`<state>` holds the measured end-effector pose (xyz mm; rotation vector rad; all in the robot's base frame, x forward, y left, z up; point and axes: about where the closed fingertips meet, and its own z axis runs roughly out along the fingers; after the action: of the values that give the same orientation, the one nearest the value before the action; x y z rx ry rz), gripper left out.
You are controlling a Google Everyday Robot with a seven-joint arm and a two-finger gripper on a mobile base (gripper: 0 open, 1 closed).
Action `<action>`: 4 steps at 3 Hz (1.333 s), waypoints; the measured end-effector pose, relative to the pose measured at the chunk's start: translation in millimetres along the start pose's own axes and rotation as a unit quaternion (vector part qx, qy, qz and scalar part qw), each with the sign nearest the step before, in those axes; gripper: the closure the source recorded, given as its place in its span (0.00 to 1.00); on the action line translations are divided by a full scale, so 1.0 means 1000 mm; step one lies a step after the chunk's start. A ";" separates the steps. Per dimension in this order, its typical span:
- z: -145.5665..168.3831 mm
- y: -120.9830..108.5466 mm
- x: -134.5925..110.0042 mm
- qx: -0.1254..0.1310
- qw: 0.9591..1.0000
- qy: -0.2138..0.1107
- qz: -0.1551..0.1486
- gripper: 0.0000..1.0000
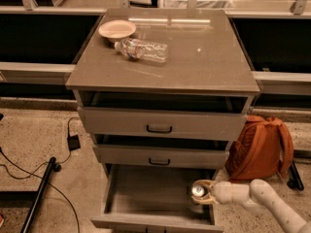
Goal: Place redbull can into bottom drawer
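lower right of frame: hand (202, 192) clamped on the can (197, 191), held upright over the right side of the open bottom drawer (141, 191). step: placing. next, likely: lower it to the drawer floor, then release.

The redbull can (198, 191) is held by the gripper (196, 192) at the bottom drawer's (146, 195) right side (backpack (260, 149) further right).

Only the silver top showing of the slim metal redbull can (196, 190), body hidden inside the pale two-finger gripper (199, 194) at the right side of the wide grey bottom drawer (146, 193) (front clipped by the lower edge).
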<state>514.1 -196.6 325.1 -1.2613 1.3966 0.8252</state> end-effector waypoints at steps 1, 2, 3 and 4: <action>0.029 0.008 0.037 -0.006 1.000 0.009 0.005 1.00; 0.050 0.013 0.064 -0.006 1.000 0.002 0.024 1.00; 0.056 0.013 0.087 0.012 0.999 -0.012 0.041 0.87; 0.055 0.013 0.092 0.016 0.999 -0.011 0.042 0.65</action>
<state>523.1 -165.6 222.5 -1.1726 1.4477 0.8682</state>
